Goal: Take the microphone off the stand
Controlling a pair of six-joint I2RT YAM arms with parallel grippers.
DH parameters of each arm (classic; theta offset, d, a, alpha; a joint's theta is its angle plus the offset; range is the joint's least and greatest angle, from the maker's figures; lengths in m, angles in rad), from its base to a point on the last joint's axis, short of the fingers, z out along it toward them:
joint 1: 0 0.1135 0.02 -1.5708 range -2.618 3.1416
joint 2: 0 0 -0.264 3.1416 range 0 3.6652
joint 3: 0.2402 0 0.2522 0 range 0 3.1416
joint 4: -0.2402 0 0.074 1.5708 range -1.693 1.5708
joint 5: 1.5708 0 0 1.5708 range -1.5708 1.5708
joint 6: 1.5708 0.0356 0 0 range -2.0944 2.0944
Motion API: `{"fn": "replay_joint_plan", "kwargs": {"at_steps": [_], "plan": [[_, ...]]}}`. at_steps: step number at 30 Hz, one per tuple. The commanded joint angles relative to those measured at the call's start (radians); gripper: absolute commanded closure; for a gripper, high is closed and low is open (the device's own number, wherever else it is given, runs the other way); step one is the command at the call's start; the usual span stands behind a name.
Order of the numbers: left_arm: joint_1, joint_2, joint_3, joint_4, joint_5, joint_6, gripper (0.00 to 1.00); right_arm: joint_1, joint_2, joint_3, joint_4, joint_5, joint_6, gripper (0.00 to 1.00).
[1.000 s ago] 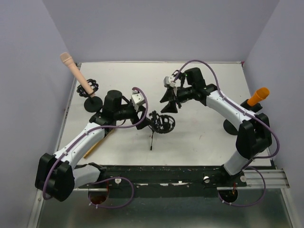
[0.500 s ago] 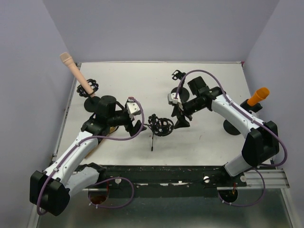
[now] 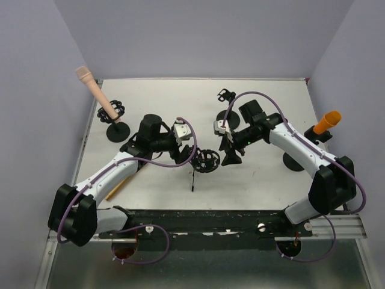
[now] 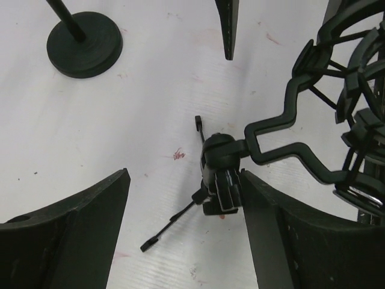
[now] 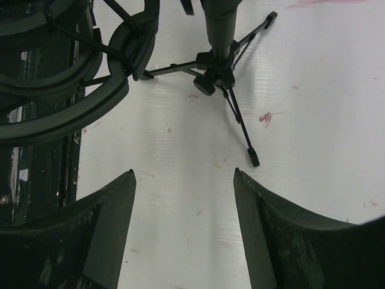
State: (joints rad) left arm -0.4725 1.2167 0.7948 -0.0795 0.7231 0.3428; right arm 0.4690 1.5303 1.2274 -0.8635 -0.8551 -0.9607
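A beige microphone [image 3: 96, 90] leans in its clip on a round-based stand [image 3: 118, 130] at the far left. An orange microphone [image 3: 326, 122] sits on another stand [image 3: 295, 161] at the right. Between my arms stands a small black tripod [image 3: 193, 176] carrying a ring-shaped shock mount [image 3: 206, 159]. My left gripper [image 3: 183, 155] is open, and the tripod's hub [image 4: 219, 162] lies between its fingers, against the right finger [image 4: 271, 217]. My right gripper [image 3: 231, 156] is open just right of the mount, over bare table [image 5: 184, 171], with the tripod's pole [image 5: 219, 24] ahead of it.
A thin golden stick [image 3: 118, 185] lies beside the left forearm. A small black clip stand [image 3: 225, 94] is at the back, behind the right arm. Purple walls close in the white table [image 3: 156, 102] on three sides; a black rail [image 3: 210, 220] runs along the front.
The left gripper is still close to the tripod, and now straddles its hub. The right gripper came forward from the back and has held beside the shock mount since.
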Motion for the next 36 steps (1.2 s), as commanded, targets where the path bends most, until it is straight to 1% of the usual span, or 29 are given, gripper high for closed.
{"fn": "replay_joint_plan", "kwargs": {"at_steps": [1,5,9,13,19,21,24,27,36], "plan": [[-0.015,0.059,0.037,0.139,-0.031,-0.011,0.24,-0.004,-0.048,-0.028,0.018,0.036,0.034,0.26],[-0.017,0.118,0.086,0.149,-0.024,0.008,0.38,-0.006,-0.062,-0.035,0.021,0.062,0.05,0.26],[-0.017,0.159,0.11,0.211,-0.094,0.022,0.44,-0.004,-0.07,-0.04,0.02,0.093,0.051,0.26],[-0.006,0.216,0.179,0.234,-0.128,0.073,0.55,-0.006,-0.075,-0.04,0.02,0.097,0.057,0.26],[0.012,0.311,0.29,0.262,-0.151,0.133,0.56,-0.006,-0.082,-0.051,0.04,0.108,0.074,0.26],[0.023,0.349,0.342,0.261,-0.154,0.151,0.61,-0.009,-0.084,-0.054,0.052,0.108,0.086,0.26],[0.031,0.377,0.385,0.232,-0.13,0.202,0.72,-0.012,-0.087,-0.051,0.064,0.108,0.102,0.26],[0.04,0.376,0.391,0.227,-0.093,0.208,0.74,-0.016,-0.087,-0.046,0.067,0.117,0.1,0.26],[0.077,0.481,0.469,0.323,-0.189,0.205,0.74,-0.024,-0.059,-0.011,0.069,0.123,0.111,0.26]]}}
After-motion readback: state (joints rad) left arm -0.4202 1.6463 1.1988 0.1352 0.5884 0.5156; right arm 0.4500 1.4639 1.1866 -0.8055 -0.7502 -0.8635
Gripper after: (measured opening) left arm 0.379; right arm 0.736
